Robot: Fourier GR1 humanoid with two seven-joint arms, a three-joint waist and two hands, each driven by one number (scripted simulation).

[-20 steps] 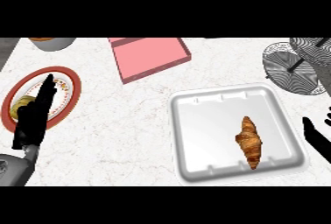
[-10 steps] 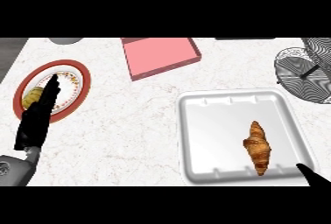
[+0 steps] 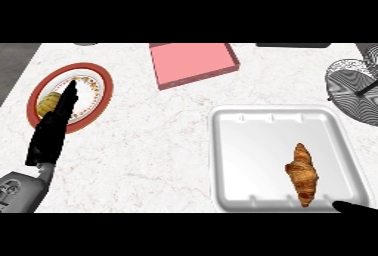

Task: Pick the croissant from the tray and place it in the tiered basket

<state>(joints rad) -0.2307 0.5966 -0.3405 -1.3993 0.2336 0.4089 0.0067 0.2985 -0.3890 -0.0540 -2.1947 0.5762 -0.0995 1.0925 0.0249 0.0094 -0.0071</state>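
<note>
Croissant lengthwise near-to-far on tray; left hand fingers straight; right hand unclear

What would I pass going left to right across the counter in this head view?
plate → pink box → croissant → basket

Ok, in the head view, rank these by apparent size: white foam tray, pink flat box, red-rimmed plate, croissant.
1. White foam tray, clearly largest.
2-3. Pink flat box and red-rimmed round plate look alike; the box is cut off at the top, so I won't rank them.
4. Golden-brown croissant, smallest.
</note>
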